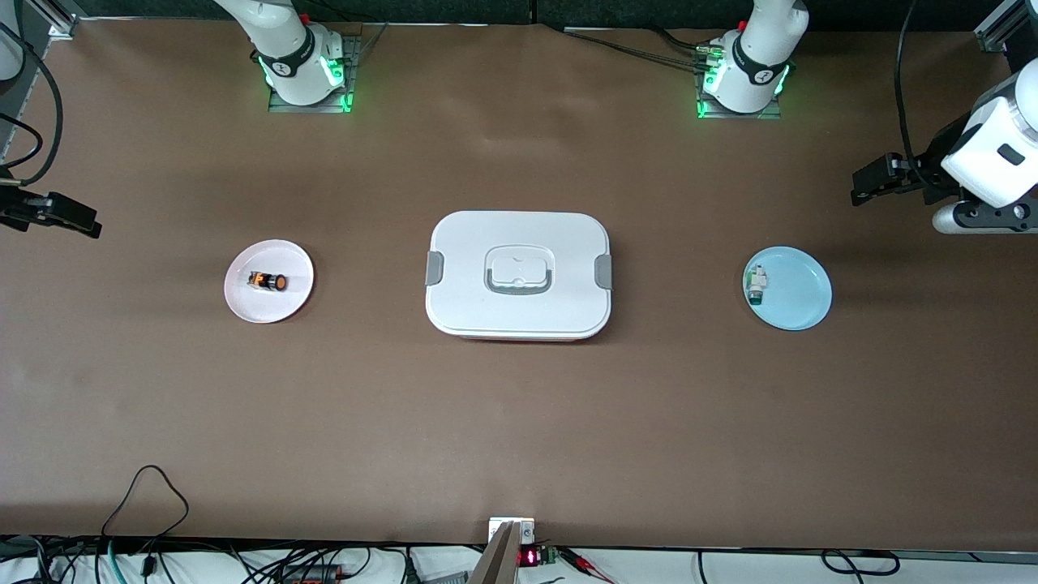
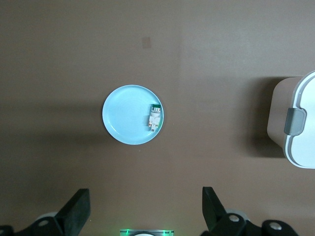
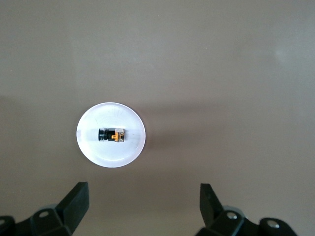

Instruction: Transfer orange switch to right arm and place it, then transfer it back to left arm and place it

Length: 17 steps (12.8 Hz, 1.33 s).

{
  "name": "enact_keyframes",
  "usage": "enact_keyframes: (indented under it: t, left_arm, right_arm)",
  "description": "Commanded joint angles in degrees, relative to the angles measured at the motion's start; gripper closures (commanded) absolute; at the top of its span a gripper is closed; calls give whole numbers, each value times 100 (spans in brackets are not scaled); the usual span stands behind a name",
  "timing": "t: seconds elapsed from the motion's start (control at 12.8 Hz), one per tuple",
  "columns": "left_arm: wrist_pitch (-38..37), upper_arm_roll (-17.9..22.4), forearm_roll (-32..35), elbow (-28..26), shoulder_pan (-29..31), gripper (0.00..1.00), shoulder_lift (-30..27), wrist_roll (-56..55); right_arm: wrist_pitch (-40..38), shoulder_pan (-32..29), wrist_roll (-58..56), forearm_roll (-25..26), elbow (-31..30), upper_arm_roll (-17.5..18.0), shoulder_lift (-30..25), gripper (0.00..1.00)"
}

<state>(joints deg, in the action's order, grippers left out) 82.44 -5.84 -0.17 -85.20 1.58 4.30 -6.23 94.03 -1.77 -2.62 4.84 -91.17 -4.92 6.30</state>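
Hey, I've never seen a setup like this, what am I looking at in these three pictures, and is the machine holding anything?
These are two white robot arms bolted to a brown table. The large picture looks down from a high camera facing them. The two smaller ones come from cameras on each arm's wrist, looking straight down past the black fingers.

In the middle sits a white box with grey clips. Toward the right arm's end is a pink plate carrying the orange switch. Toward the left arm's end is a blue plate with a small white-and-green component.

The right end effector hangs open above the pink plate, the left end effector open above the blue plate. Neither holds anything.
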Motion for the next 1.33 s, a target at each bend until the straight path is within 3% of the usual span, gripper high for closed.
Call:
enact_keyframes:
  t: [0.0,0.16,0.39,1.25]
  left_arm:
    - [-18,-14,34,30,27,0,-35,149]
    - [-18,-14,34,39,35,0,-35,149]
    - [-26,-14,34,39,62,0,-35,149]
    - [-27,-14,25,30,53,0,-26,149]
  right_arm:
    - [333,1,268,18,-724,61,-522,0]
    - [624,1,534,0,-1164,61,-830,0]
    - [546,-8,544,-27,-1236,53,-981,0]
    - [11,132,368,-44,-605,61,-858,0]
